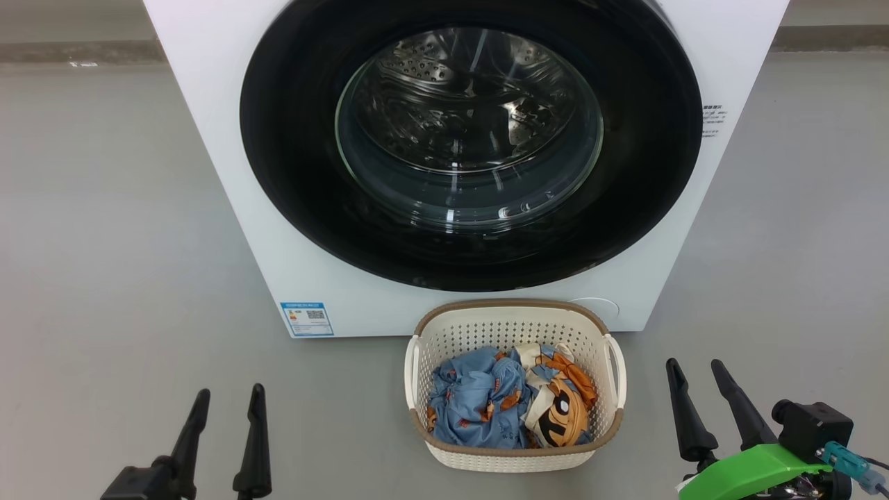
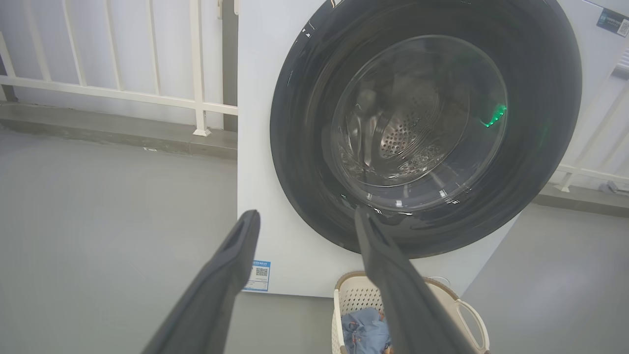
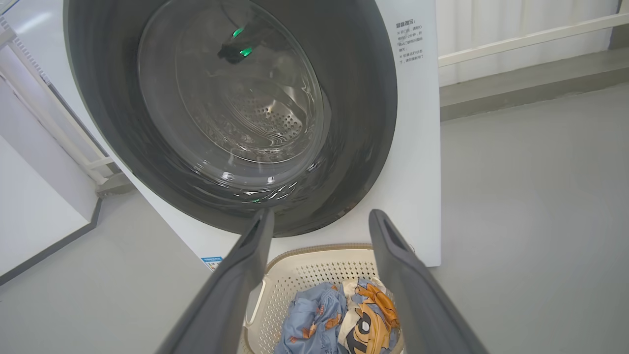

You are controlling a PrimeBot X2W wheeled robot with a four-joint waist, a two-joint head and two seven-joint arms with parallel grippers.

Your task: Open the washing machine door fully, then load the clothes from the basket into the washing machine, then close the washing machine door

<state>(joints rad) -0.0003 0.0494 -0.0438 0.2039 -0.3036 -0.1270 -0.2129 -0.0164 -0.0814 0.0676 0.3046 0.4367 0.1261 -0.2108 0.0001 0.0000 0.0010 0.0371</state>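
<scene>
Below the closed washing machine door (image 1: 472, 149), the basket (image 1: 514, 455) holds the clothes (image 1: 510, 406); left gripper (image 1: 229, 403) and right gripper (image 1: 694, 371) fingers spread, empty, at the frame's lower corners.

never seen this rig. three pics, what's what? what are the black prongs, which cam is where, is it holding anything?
It is a wheeled robot with two arms. The black prongs are its gripper fingers.

The top picture looks down from the robot's head: left gripper at lower left, right gripper at lower right, both open and empty. The other two come from wrist cameras, each looking along that arm's own fingers: left gripper, right gripper.

On the grey floor stands a white washing machine with its round black door shut. In front sits a cream basket holding the clothes, one blue, one cream and orange.
</scene>
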